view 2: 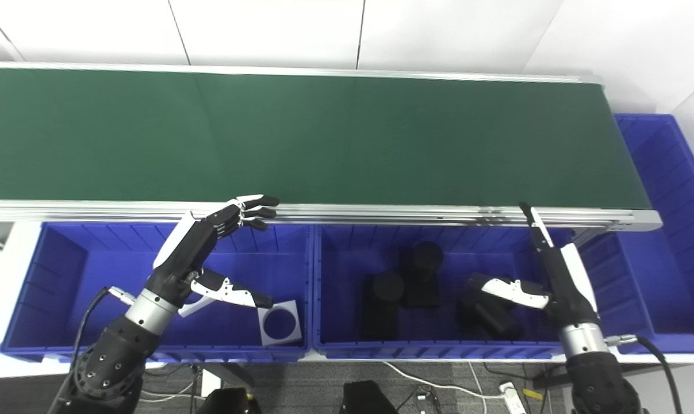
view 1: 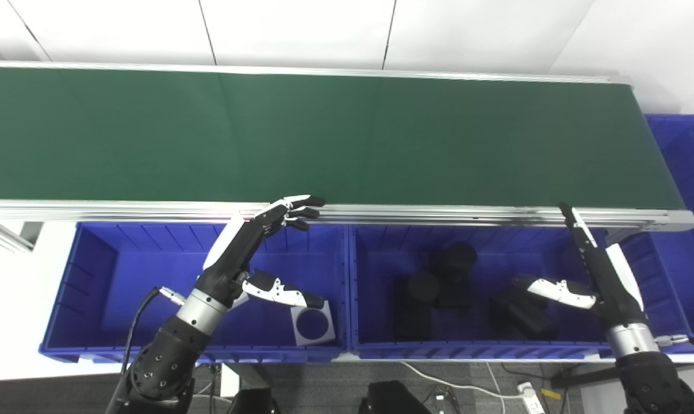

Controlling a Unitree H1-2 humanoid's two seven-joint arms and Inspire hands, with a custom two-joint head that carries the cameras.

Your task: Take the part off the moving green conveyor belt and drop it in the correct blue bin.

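Left hand [view 1: 249,247] hovers over the left blue bin [view 1: 94,322], fingers spread, holding nothing; right hand [view 1: 597,273] likewise empty and spread above the middle bin [view 1: 369,287]; green belt [view 1: 324,138] bare. Right eye view: grey plate [view 2: 280,322] lies in the left bin; black parts [view 2: 404,287] fill the middle bin.

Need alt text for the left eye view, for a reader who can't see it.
Two open robot hands, left hand and right hand, hover over blue bins beside a bare green conveyor belt. The left bin holds a grey plate; the middle bin holds black parts.
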